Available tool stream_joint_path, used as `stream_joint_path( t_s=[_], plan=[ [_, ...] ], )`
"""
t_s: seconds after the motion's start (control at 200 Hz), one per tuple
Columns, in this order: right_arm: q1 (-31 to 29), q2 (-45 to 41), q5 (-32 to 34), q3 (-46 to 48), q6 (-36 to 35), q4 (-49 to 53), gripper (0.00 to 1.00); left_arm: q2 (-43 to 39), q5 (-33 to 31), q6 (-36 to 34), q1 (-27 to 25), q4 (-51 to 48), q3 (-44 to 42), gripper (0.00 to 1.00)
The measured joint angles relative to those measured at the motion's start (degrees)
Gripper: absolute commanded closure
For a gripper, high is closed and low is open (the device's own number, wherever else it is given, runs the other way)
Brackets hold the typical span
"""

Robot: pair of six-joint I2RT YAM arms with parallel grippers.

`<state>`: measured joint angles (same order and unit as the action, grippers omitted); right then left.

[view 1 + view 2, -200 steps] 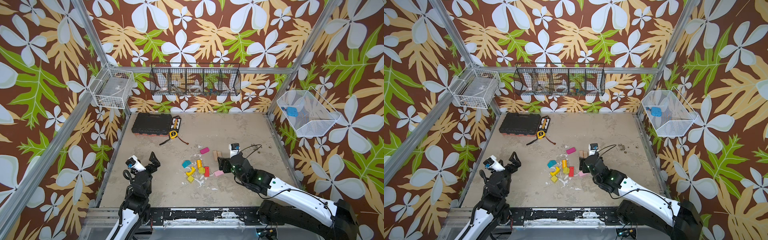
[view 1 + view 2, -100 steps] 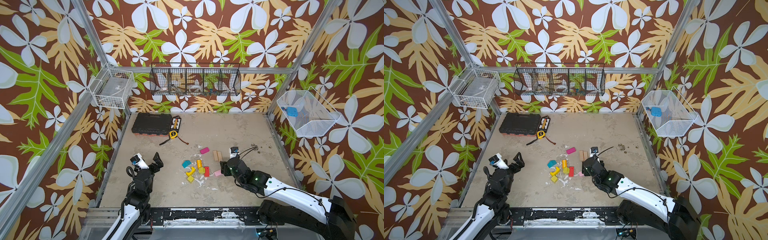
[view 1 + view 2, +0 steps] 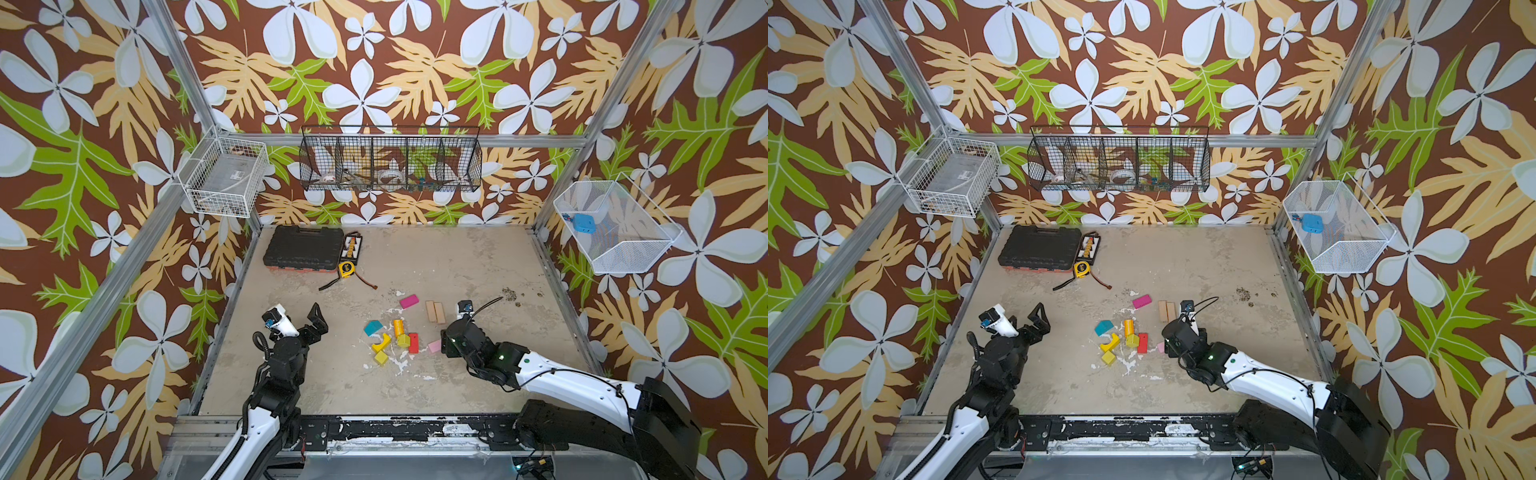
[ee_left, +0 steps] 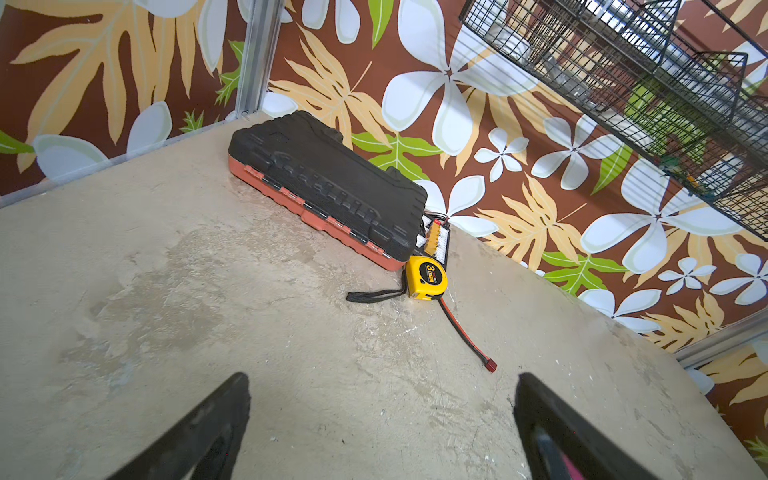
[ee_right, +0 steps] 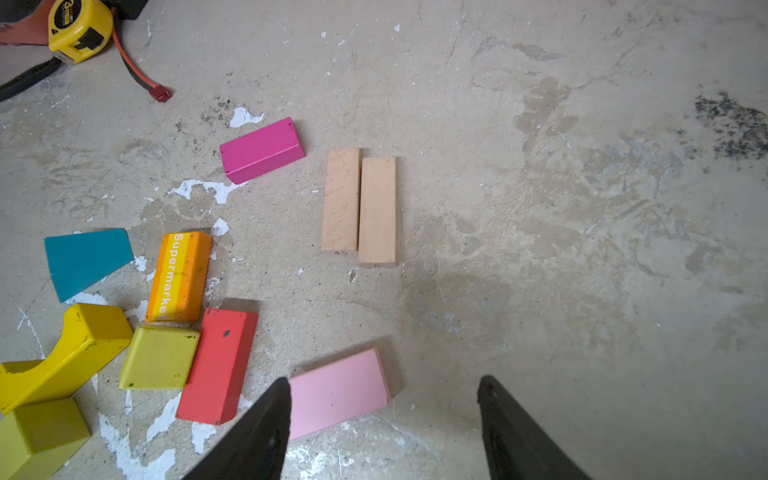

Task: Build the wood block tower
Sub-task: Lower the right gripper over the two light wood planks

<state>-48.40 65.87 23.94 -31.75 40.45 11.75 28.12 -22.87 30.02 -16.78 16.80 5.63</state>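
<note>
a: entry one, nearest the front edge?
b: left gripper (image 4: pixel 383 376), left side of the table (image 3: pixel 457 266). jaws spread wide, nothing between them, bare surface beneath.
a: entry two?
b: right gripper (image 5: pixel 383 379), low over the table, right of the middle. jaws apart, clamped on nothing. one finger overlaps the end of the pale pink block (image 5: pixel 338 392), which lies flat. the other finger stands clear of it.
a: the wood blocks, in order?
b: all lying on the table near its middle, not yet stacked.
- yellow-green cube (image 5: pixel 37 436), nearest the front, at the foot of the yellow arch (image 5: pixel 62 353).
- red block (image 5: pixel 218 365), just beside the pink one, with a yellow-green block (image 5: pixel 160 357) against its side.
- orange block (image 5: pixel 180 276), lettered "supermarket", a little farther back.
- teal block (image 5: pixel 85 262), wedge-shaped, near the orange one.
- two tan planks (image 5: pixel 340 199), side by side and touching, apart from the coloured cluster.
- magenta block (image 5: pixel 262 149), farthest of the set, near the planks but not touching them.
a: other stock?
b: yellow tape measure (image 5: pixel 79 29) with a black strap, just beside the black tool case (image 3: pixel 301 251) toward the far left corner. a red-and-black lead (image 4: pixel 465 332) trails from that spot. black wire basket (image 3: pixel 390 164) on the back wall.
</note>
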Motion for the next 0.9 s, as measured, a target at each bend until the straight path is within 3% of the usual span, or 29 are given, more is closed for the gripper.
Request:
stream_joint_path(
  t_s=[0.245, 0.43, 0.896],
  plan=[
    [0.28, 10.21, -3.06, -4.11, -0.94, -2.34, 0.31, 0.57, 0.31, 0.0, 0.0, 0.11, 0.0, 0.0],
    [6.93, 16.65, -6.62, -7.72, -2.99, -5.07, 0.37, 1.07, 0.48, 0.0, 0.0, 0.15, 0.0, 0.0],
    [11.02, 28.48, -7.39, -15.21, -5.11, -5.57, 0.47, 3.26, 0.66, -0.42, 0.0, 1.16, 0.44, 0.0]
  ],
)
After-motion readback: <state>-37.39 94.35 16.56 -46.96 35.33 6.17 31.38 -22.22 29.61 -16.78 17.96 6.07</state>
